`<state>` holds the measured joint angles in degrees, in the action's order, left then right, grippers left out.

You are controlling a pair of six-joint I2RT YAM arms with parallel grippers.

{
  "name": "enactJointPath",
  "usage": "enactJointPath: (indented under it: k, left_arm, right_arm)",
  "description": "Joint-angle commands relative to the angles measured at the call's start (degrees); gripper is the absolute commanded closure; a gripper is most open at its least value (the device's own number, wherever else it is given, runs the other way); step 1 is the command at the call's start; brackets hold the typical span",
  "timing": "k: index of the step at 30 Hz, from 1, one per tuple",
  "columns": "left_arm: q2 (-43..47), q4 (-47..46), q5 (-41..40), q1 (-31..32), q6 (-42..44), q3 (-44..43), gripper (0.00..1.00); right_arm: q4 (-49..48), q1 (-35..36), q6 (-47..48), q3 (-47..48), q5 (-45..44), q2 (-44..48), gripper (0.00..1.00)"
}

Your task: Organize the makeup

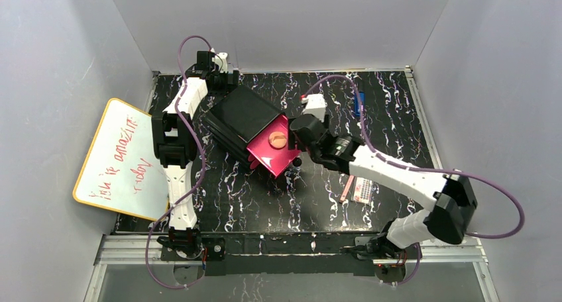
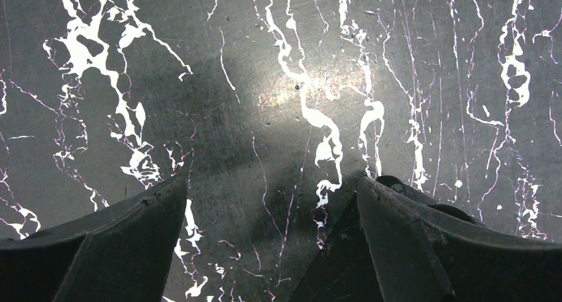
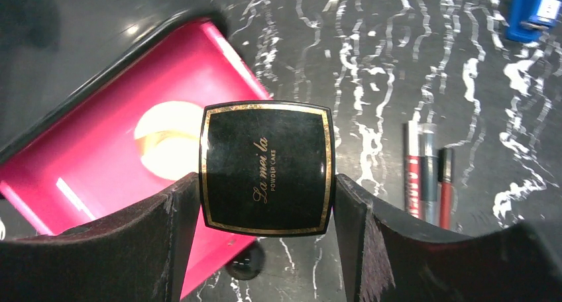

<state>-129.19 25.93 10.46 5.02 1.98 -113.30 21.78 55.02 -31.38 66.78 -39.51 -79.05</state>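
My right gripper (image 3: pixel 267 202) is shut on the small black compact (image 3: pixel 266 166) with a gold border, holding it above the front corner of the open pink drawer (image 3: pixel 99 163). The round peach disc (image 3: pixel 169 140) lies in that drawer, also seen from above (image 1: pixel 278 140). Thin dark-red and pink sticks (image 3: pixel 427 173) lie on the table to the right. The pale dotted palette (image 1: pixel 362 190) and a pink stick (image 1: pixel 345 189) lie under the right forearm. My right gripper (image 1: pixel 303 144) hangs at the drawer's right edge. My left gripper (image 2: pixel 272 202) is open and empty over bare table, at the far left corner (image 1: pixel 225 65).
A black box (image 1: pixel 238 116) with the pink drawer (image 1: pixel 275 155) pulled out stands at the table's middle back. A small blue rectangular object (image 1: pixel 358 104) lies far right, also in the right wrist view (image 3: pixel 533 10). A whiteboard (image 1: pixel 122 157) leans at the left.
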Motion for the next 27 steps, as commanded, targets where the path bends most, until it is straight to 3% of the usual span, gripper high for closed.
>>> enactJointPath:
  k: [1,10,27]
  left_arm:
    - [0.2,1.9,0.1,0.4,0.7,-1.9,0.02]
    - [0.0,1.9,0.4,0.4,0.7,-2.3,0.02]
    - [0.0,2.2,0.0,0.4,1.0,-2.3,0.02]
  right_arm:
    - [-6.9,1.5,5.9,5.0,5.1,-2.7,0.44]
    - [-8.7,1.9,13.2,8.8,17.4,-7.2,0.43]
    - [-4.4,2.5,15.6,12.5,33.4,-11.3,0.39]
